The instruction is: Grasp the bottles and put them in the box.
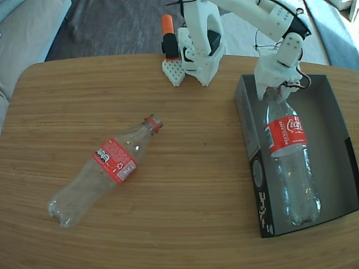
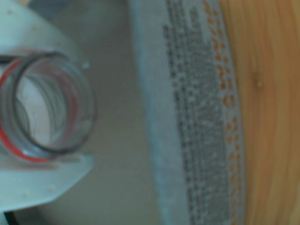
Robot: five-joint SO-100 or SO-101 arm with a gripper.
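Fixed view: hand (image 1: pixel 273 88) clamped on neck of one bottle (image 1: pixel 290 162), lying lengthwise inside box (image 1: pixel 336 145) at three o'clock on worktop (image 1: pixel 196 185). Second bottle (image 1: pixel 106 171) lying at nine o'clock, untouched.

Wrist view: open bottle mouth (image 2: pixel 44 110) held between white fingers (image 2: pixel 42 180), over box floor.

Placing step; next likely release, then fetch the other.

You see two clear bottles: the one in the box (image 1: pixel 290 162) wears a red label with white script, the one on the table (image 1: pixel 104 171) a red label with white marks and a red neck ring. The box (image 1: pixel 336 134) is grey inside, black outside with white print. The table (image 1: pixel 185 190) is striped light wood.
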